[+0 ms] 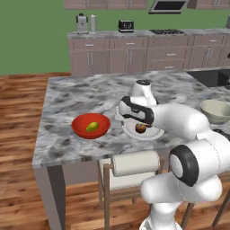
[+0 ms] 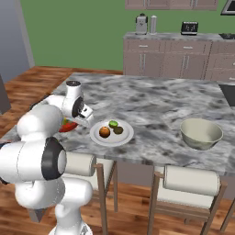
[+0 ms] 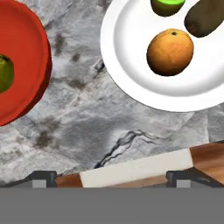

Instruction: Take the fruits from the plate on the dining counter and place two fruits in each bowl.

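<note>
On the marbled dining counter (image 1: 81, 92) stands a glossy red bowl (image 1: 81, 128) (image 3: 26, 39) holding a yellow-green pear-shaped fruit (image 1: 92, 127) (image 3: 4, 72). To its right, the white plate (image 2: 98, 137) (image 3: 144, 92) carries an orange (image 2: 104, 132) (image 3: 169, 51), a green lime (image 2: 113, 124) (image 3: 167, 6) and a brown kiwi (image 2: 119, 130) (image 3: 205, 17). My gripper (image 3: 112, 178) (image 2: 85, 120) hovers open and empty above the counter between the red bowl and the plate, near the front edge. The beige-grey bowl (image 1: 217, 111) (image 2: 201, 133) sits far right, with nothing inside that I can see.
Chairs with white padded backs (image 1: 134, 162) (image 2: 192, 180) stand under the counter's front edge. The brown-cabinet kitchen counter (image 1: 134, 47) with appliances lies behind. A dark sink (image 1: 211, 77) is at the island's far right.
</note>
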### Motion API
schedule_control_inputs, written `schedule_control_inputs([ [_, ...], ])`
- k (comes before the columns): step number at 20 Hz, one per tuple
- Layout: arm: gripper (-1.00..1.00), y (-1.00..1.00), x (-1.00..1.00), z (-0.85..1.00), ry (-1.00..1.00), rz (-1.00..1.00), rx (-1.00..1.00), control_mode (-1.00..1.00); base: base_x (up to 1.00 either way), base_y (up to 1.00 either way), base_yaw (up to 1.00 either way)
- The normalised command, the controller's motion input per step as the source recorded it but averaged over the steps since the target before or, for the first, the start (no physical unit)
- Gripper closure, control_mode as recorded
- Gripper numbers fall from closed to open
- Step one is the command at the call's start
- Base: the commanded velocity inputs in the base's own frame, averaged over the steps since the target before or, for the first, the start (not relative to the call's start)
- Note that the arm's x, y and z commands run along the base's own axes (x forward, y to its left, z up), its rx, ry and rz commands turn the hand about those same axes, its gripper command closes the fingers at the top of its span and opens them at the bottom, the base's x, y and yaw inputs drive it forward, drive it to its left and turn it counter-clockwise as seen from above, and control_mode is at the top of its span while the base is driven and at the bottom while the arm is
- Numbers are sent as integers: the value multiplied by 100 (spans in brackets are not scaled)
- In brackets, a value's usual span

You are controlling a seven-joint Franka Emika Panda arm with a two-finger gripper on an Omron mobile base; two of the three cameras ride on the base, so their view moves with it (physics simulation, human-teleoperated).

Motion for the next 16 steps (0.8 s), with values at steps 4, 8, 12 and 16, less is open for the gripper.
schedule_control_inputs([
  [4,-100,-83,-3,41,1,15,10,-100,0,0,0],
  [8,-100,-35,31,42,19,1,1,-100,0,0,0],
  [12,-100,-20,41,14,26,-1,0,-100,0,0,0],
  [16,-100,-14,37,1,31,-8,-2,-100,0,0,0],
])
